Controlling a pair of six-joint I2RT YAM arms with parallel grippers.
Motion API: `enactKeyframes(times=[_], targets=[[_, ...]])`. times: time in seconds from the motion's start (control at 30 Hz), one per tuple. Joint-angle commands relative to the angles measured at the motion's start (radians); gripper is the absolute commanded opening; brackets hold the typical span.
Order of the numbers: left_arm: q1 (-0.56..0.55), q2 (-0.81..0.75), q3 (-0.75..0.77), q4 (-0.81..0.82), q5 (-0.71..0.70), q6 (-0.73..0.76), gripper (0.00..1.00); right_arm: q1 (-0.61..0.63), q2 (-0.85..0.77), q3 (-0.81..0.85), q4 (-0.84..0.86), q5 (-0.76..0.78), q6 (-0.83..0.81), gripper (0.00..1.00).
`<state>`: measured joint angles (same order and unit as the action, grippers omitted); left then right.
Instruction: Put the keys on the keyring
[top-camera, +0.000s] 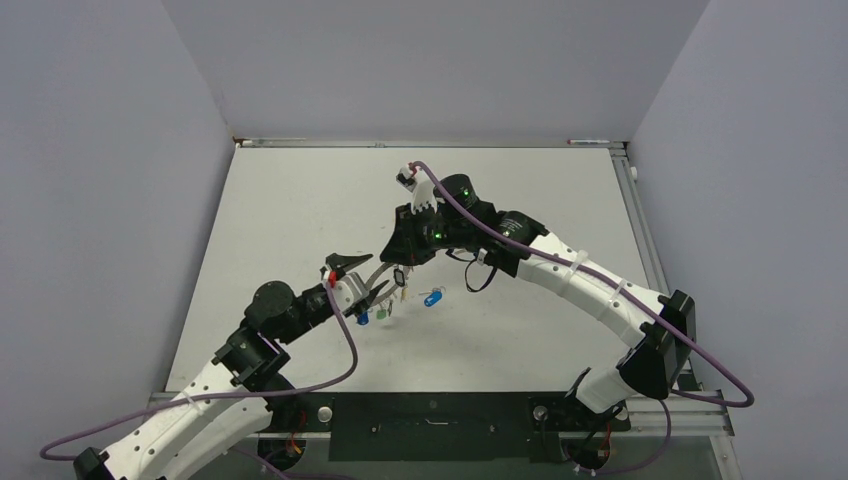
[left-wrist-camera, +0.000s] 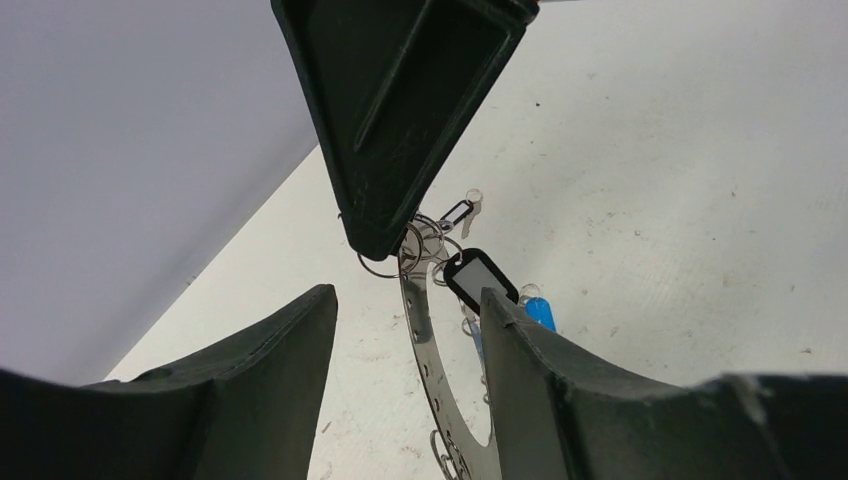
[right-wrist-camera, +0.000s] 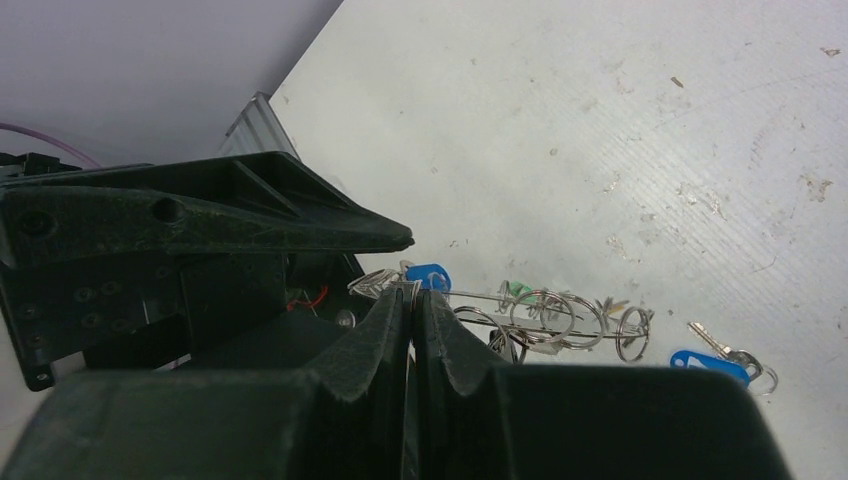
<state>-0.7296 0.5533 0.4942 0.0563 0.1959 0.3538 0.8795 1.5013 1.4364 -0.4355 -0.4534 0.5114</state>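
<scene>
Scuffed white table (top-camera: 560, 200), grey walls (top-camera: 100, 150); right gripper (right-wrist-camera: 412, 297) pinches the flat grey metal keyring (left-wrist-camera: 425, 360), left gripper (left-wrist-camera: 407, 300) gapes wide; keyring's lower arc cut off.

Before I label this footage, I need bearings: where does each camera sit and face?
Top: above and behind the robot, looking down on the table; the left arm and right arm show.
Left wrist: on the left arm, looking past its open left tool at the keyring.
Right wrist: on the right arm, looking past its shut right tool across the table.
Shared: both wrist views show the keyring and the other arm's tool.
</scene>
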Motion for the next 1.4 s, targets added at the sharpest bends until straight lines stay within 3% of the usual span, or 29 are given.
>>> enactKeyframes(times=[0.0, 0.37, 0.7, 0.87, 1.23, 1.37], targets=[[-0.005, 0.015, 0.007, 0.042, -0.032, 0.021, 0.5, 0.013, -0.038, 0.018, 0.077, -0.029, 0.025, 0.05], [-0.005, 0.033, 0.007, 0.058, -0.022, 0.024, 0.3, 0.048, -0.039, 0.018, 0.07, -0.034, 0.027, 0.05], [-0.013, 0.006, -0.006, 0.034, -0.014, 0.047, 0.27, 0.071, -0.041, 0.021, 0.08, -0.021, 0.047, 0.05], [-0.021, -0.001, -0.008, 0.028, -0.022, 0.05, 0.16, 0.074, -0.038, 0.028, 0.07, -0.01, 0.044, 0.05], [-0.041, -0.005, -0.009, 0.012, -0.023, 0.06, 0.21, 0.073, -0.034, 0.041, 0.055, -0.001, 0.04, 0.05], [-0.055, -0.01, -0.012, 0.006, -0.043, 0.073, 0.14, 0.076, -0.031, 0.047, 0.052, 0.004, 0.039, 0.05]])
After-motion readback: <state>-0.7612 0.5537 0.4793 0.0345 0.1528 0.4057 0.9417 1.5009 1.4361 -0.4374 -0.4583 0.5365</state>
